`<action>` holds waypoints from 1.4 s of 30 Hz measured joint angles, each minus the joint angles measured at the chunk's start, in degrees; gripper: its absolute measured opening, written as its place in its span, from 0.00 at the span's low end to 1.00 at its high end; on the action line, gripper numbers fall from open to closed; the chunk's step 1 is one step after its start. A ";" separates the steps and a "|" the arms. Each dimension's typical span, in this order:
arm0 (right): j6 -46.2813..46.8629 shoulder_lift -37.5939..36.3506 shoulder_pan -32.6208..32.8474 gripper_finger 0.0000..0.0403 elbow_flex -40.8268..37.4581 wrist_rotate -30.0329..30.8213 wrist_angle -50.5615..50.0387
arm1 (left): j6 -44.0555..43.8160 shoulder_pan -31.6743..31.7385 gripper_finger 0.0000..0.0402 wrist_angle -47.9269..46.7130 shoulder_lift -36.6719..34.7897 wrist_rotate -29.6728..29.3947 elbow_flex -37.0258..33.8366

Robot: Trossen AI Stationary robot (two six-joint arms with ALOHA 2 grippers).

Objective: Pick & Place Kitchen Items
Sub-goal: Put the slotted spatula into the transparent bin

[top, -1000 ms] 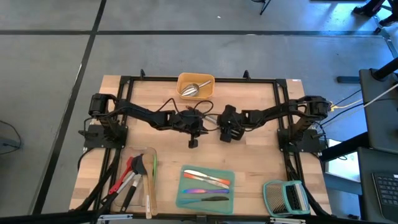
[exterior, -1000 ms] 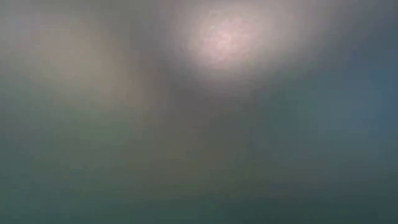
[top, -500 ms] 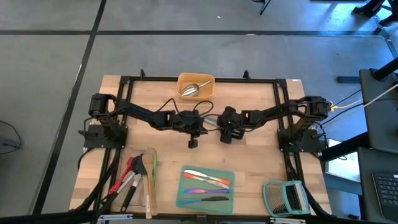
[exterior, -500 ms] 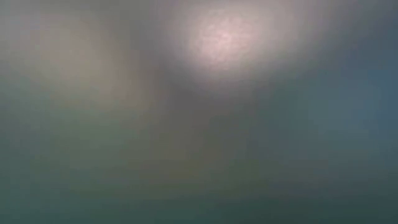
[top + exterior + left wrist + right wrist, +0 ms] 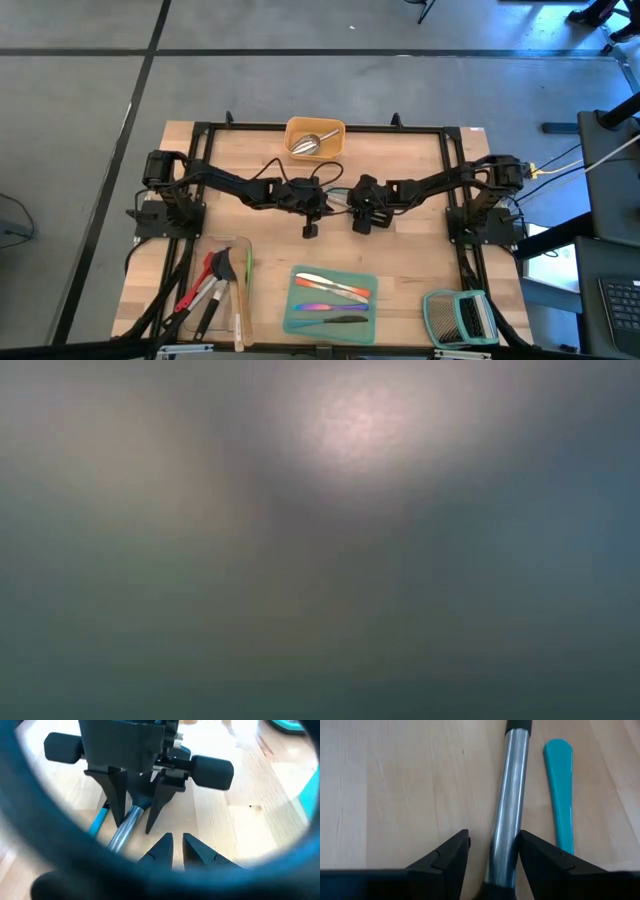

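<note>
- Right gripper (image 5: 490,857) sits low over mid-table, just right of centre; fingers part-open, straddling a steel handle (image 5: 510,795). One finger looks to touch it, a gap shows on the other side, so no firm grip on it.
- Steel handle (image 5: 125,827) lies flat on the wooden table (image 5: 400,250), with a black end at its far tip in the right wrist view.
- Teal handle (image 5: 561,790) lies just beside the steel one, parallel, not touching it.
- Left gripper (image 5: 177,851) is at mid-table just left of centre, facing the right gripper; fingers nearly closed, narrow gap, nothing between them.
- Steel scoop (image 5: 313,142) lies in the yellow tray (image 5: 297,128) at the far edge, centre.
- Red, black and wooden utensils (image 5: 215,285) lie in the clear tray (image 5: 245,243), near left.
- Orange and iridescent cutlery (image 5: 330,295) lies in the teal tray (image 5: 372,312), near centre.
- Slatted rack (image 5: 458,318) is at near right.
- Low view shows only blur.
</note>
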 joint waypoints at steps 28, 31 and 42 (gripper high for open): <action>3.43 1.75 1.72 0.24 -0.10 -0.17 2.73 | 1.94 -5.24 0.09 0.45 -0.93 -5.13 0.00; 4.17 1.75 2.23 0.23 -0.13 0.24 2.88 | 1.49 -5.98 0.09 1.16 -1.94 -6.47 0.02; 9.23 1.88 5.00 0.21 -0.13 4.95 3.15 | -9.32 -8.33 0.08 4.62 -9.30 -13.82 0.00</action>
